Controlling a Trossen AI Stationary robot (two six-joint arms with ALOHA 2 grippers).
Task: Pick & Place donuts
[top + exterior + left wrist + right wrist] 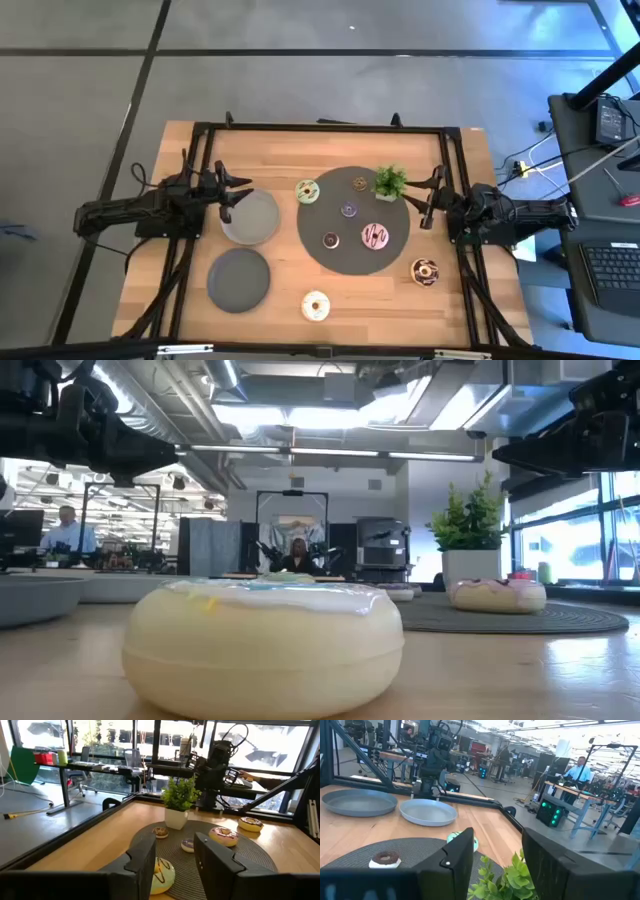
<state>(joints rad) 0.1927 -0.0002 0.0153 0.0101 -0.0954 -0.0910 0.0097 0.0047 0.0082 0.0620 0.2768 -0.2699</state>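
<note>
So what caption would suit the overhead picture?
Two idle arms flank a wooden table with toy donuts scattered around.

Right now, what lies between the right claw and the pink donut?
In the high view, only bare dark mat separates the right claw from the pink donut; the potted plant stands off to the side.

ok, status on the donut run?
Left hand open by the upper grey plate. Right hand open beside the potted plant. Pink donut untouched on the dark mat; both plates bare.

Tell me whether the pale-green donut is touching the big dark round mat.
Yes. In the high view the pale-green donut sits right at the dark mat's edge, meeting or partly overlapping it; which of the two can't be told.
</note>
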